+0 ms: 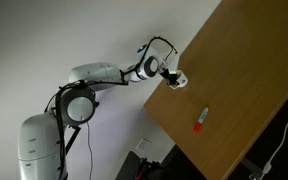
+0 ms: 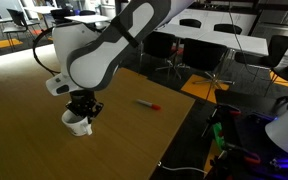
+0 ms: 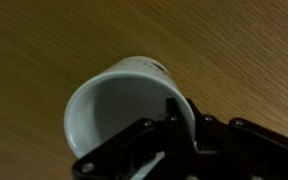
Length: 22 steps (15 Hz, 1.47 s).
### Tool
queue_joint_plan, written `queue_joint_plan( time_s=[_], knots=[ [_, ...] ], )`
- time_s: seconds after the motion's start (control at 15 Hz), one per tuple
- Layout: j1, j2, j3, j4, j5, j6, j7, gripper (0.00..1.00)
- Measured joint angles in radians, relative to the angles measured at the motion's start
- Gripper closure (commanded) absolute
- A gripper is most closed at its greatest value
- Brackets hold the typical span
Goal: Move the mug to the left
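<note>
The mug (image 2: 76, 124) sits on the wooden table (image 2: 134, 140) close to one of its edges, directly beneath the gripper (image 2: 82, 108). The wrist view looks down into it: the mug (image 3: 114, 100) is white, its round open rim fills the middle of that picture, its pale inside is bare, and the table's (image 3: 44, 40) wood grain lies all around it. The gripper (image 3: 174, 125) comes in from the bottom of that view. Its dark fingers (image 3: 172, 112) are clamped over the rim on the side nearest the camera, pinching the mug's wall between them. Whether the mug's base rests on the wood or hangs just above it is hard to make out from any view. In an exterior view the gripper (image 1: 176, 80) points down near the table's (image 1: 244, 70) edge, and the mug under it is too small there to pick out with certainty. The white arm (image 1: 104, 72) reaches across to it from its base (image 1: 34, 140) beside the table. A slim orange-red and white object (image 2: 147, 104) lies flat on the wood well apart from the mug, and in an exterior view it (image 1: 200, 120) lies farther along the same surface. Black chairs (image 2: 169, 45) stand beyond the table.
</note>
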<state>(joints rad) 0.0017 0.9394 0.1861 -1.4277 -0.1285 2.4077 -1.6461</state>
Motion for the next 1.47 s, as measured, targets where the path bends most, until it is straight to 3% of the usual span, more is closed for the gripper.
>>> queue_joint_plan(
  time_s=[0.6,1.47],
  knots=[
    [0.012,-0.065,0.004,-0.116,0.000,0.030,0.060,0.97],
    [0.035,-0.223,0.002,-0.454,-0.004,0.268,0.263,0.97]
  ],
)
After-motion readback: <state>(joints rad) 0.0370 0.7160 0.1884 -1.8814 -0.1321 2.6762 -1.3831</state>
